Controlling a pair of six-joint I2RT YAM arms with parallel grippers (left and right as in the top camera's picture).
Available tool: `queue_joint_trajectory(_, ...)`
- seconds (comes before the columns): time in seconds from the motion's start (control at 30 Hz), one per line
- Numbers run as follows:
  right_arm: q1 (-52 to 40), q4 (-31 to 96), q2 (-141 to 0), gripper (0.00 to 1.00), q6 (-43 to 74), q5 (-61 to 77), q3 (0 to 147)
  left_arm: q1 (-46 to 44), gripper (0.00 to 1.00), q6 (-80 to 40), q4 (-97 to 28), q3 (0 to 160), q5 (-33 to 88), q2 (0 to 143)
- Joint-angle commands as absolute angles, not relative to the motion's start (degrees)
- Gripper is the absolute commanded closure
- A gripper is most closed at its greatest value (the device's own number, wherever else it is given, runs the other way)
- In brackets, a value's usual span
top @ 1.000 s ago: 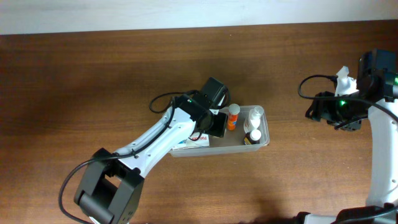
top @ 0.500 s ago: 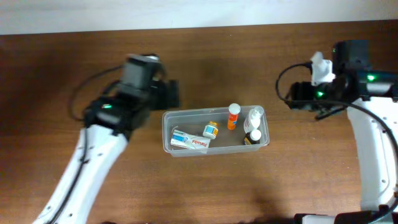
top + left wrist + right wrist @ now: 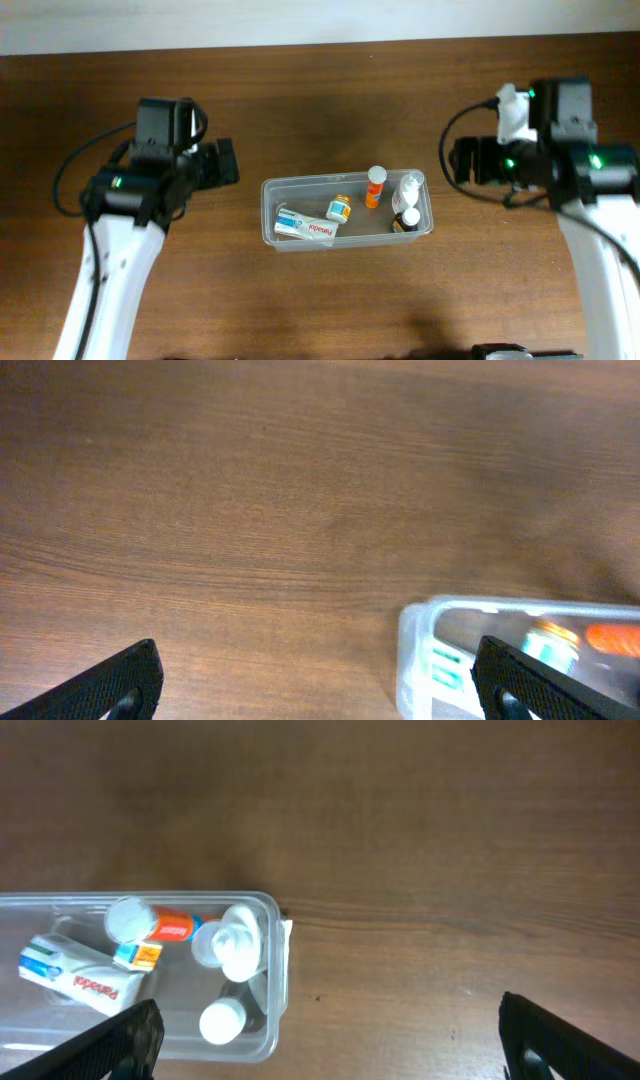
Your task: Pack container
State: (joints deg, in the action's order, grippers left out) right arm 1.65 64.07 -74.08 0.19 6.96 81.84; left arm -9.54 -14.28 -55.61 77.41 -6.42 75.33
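Note:
The clear container [image 3: 268, 215] sits mid-table. It holds a white Panadol box [image 3: 305, 227], a small teal-and-yellow bottle [image 3: 339, 208], an orange bottle [image 3: 375, 187], a white spray bottle [image 3: 409, 187] and a dark bottle with a white cap [image 3: 408, 219]. My left gripper [image 3: 222, 163] hovers left of the container, open and holding nothing. In the left wrist view that gripper [image 3: 322, 685] is over bare wood, and the container's corner [image 3: 420, 650] lies just inside its right finger. My right gripper [image 3: 462, 163] hovers to the container's right, open and holding nothing. The right wrist view shows that gripper [image 3: 335, 1045] straddling the container's end wall [image 3: 283, 970].
Brown wooden table [image 3: 320, 90] all round the container. A pale wall strip [image 3: 320, 20] runs along the far edge. Black cables [image 3: 455, 120] loop from both arms, one beside the left arm [image 3: 70, 175] and one beside the right arm.
My left gripper has pulled out of the container, swung away to the left and opened wide. The right gripper has shifted a little leftward and opened further.

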Motion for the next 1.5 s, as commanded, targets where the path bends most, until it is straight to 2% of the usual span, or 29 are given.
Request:
queue_joint_trajectory(0.0,1.08,59.94,-59.64,0.02,3.05,4.93,71.57,-11.44,0.01,-12.29,-52.49,69.56,-6.04,61.17)
queue_joint_trajectory(0.03,1.08,57.65,-51.66,0.02,3.05,3.75,65.06,-12.58,0.0,-12.36,-50.76,63.53,-6.28,53.12)
queue_joint_trajectory(0.23,1.08,55.13,-26.59,0.02,3.05,1.45,50.28,-13.3,0.01,-14.52,-46.87,46.41,-9.47,29.61)
queue_joint_trajectory(0.37,1.08,57.52,-18.83,0.02,3.05,1.65,48.64,-13.3,0.01,-14.5,-55.02,43.88,-9.5,20.49)
queue_joint_trajectory(0.5,1.08,57.65,-16.8,0.02,3.05,1.67,48.64,-13.3,0.01,-14.5,-66.13,43.88,-9.47,18.9)
queue_joint_trajectory(1.0,1.08,61.34,-14.06,0.02,1.69,0.67,46.78,-13.3,0.01,-14.7,-66.5,43.83,-9.5,18.9)
queue_joint_trajectory(1.13,1.08,52.27,-9.08,0.02,1.69,2.79,36.6,-13.3,0.01,-14.7,-66.5,43.83,-9.5,18.9)
queue_joint_trajectory(1.33,1.06,19.75,-0.34,0.02,1.72,10.39,13.19,-13.3,0.01,-14.7,-66.5,43.83,-9.5,18.9)
queue_joint_trajectory(1.47,1.02,6.87,-0.19,0.02,-2.5,10.11,7.05,-13.3,0.01,-14.7,-66.5,43.83,-9.5,18.9)
